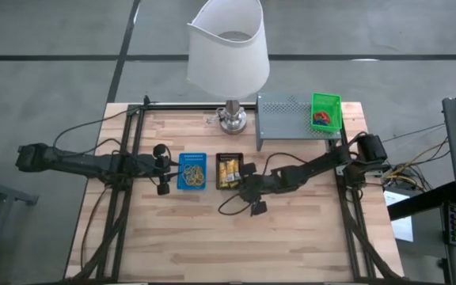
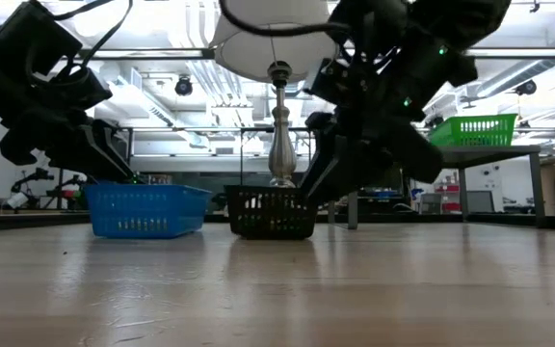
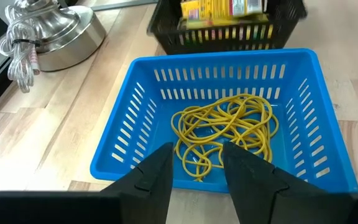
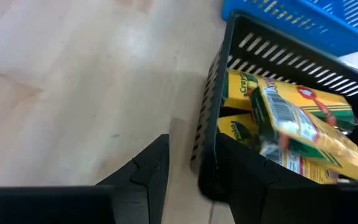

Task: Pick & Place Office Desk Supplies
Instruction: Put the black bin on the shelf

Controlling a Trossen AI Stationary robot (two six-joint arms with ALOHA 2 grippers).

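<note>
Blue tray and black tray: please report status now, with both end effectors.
Left end effector open, empty, at blue tray with yellow rubber bands. Right end effector astride black tray wall; crayon packets inside. Nothing blocking.

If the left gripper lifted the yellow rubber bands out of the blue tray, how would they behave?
The rubber bands are thin tangled loops, so probably floppy and light, dangling and coming up as a clump. Strands might snag the slotted blue tray.
</note>
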